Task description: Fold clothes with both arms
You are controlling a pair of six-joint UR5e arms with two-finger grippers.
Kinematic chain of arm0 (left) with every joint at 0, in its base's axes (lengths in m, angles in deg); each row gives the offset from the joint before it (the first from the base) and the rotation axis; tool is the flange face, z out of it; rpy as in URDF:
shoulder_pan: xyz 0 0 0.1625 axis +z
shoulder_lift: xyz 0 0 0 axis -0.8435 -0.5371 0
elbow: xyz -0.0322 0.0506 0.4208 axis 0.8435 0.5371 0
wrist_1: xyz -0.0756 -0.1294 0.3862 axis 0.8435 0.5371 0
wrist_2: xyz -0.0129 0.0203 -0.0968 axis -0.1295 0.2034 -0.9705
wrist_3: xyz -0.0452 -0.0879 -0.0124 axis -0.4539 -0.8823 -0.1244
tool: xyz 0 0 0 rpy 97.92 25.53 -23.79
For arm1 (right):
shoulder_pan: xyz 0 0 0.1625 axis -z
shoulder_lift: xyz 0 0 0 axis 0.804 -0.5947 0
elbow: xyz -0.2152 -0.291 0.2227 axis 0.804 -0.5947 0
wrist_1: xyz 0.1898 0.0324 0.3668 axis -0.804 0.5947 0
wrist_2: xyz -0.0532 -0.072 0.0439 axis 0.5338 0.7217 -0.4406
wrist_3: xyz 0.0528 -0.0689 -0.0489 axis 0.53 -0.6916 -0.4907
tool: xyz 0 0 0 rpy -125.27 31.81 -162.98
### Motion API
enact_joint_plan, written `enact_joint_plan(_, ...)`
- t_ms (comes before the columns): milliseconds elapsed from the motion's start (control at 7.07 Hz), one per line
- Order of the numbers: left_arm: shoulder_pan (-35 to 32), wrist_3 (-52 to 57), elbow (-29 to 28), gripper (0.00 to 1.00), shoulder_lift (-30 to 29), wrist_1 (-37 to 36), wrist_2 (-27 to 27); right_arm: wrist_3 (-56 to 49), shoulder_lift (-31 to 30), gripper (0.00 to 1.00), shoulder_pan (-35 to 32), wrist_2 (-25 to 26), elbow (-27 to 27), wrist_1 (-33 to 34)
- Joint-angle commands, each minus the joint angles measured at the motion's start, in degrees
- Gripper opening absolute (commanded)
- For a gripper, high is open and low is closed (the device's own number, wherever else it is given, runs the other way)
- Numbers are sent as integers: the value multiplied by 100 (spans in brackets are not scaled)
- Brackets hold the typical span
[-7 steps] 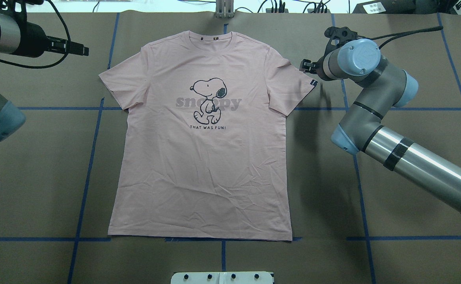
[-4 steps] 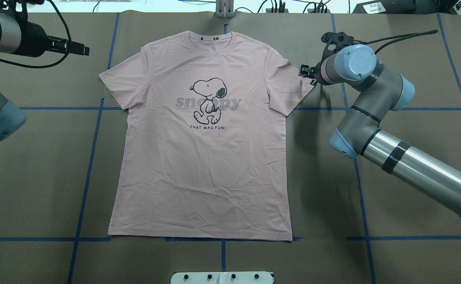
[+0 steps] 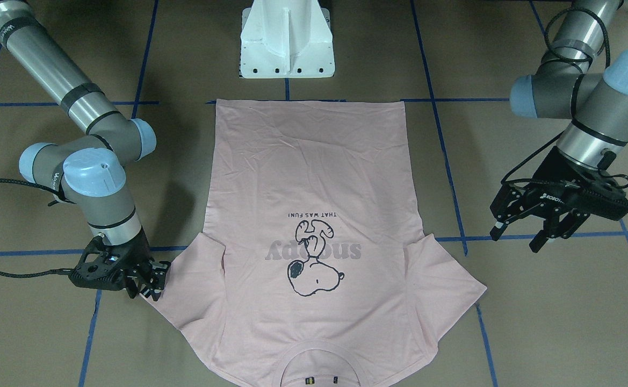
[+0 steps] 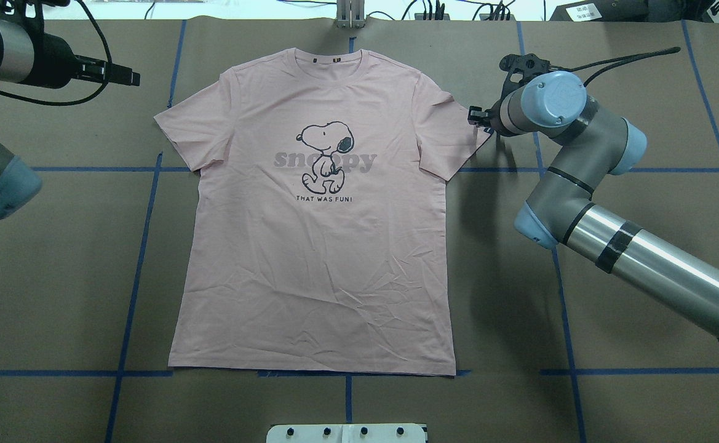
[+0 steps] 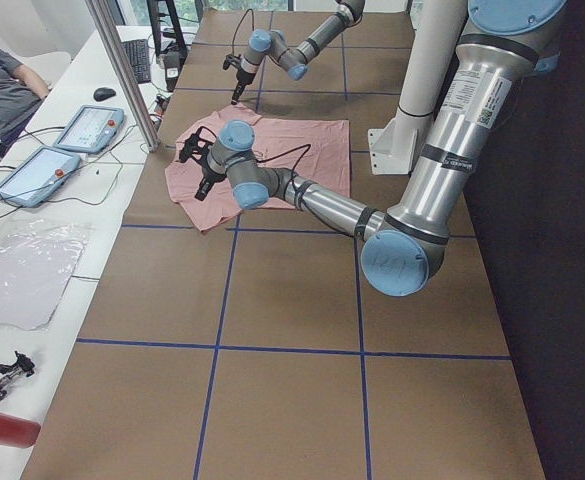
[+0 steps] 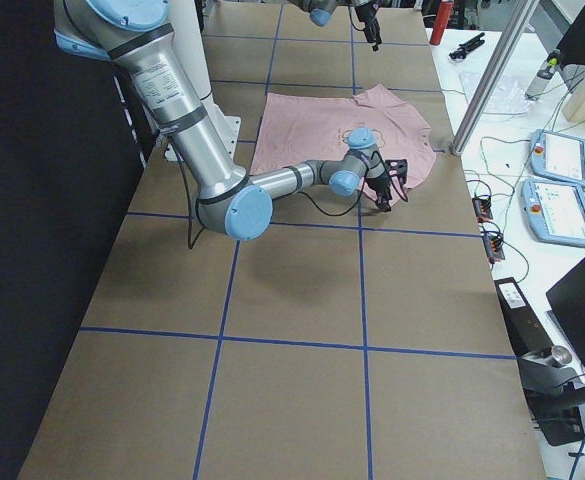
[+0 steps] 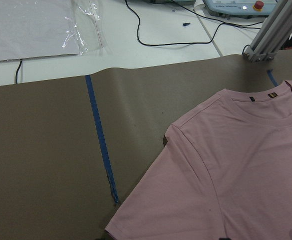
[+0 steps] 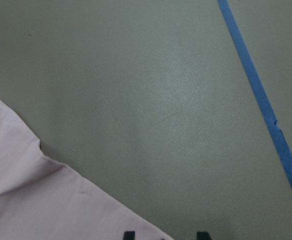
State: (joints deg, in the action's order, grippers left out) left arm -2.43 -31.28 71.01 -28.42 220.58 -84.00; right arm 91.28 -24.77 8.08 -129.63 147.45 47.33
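**One shirt, two arms**

One pink T-shirt (image 4: 310, 258). Two robot arms: left arm (image 3: 587, 123) and right arm (image 3: 50, 59). Two grippers: left gripper (image 3: 515, 239) and right gripper (image 3: 150, 285). One white pedestal (image 3: 287, 37). Seemingly two tablets: near teach pendant (image 6: 570, 215), far teach pendant (image 6: 562, 160). One person (image 5: 2, 95).

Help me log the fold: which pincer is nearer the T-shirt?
Right. The right pincer is at the tip of one T-shirt sleeve; the left pincer hangs over the table, apart from the other sleeve.

from overhead, the right end effector (image 4: 476, 116) is mostly hidden behind its own wrist (image 4: 544, 101).
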Motion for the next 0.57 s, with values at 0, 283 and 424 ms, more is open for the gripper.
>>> enact_joint_plan(0, 0, 0, -15, 80, 1, 0, 0, -24, -14, 34, 17, -9, -10, 10)
enact_joint_plan(283, 0, 0, -6, 80, 1, 0, 0, -24, 56, 0, 43, -9, 51, 245)
enact_joint_plan(424, 0, 0, 20, 80, 27, 0, 0, -16, 143, 0, 43, -36, 112, 500)
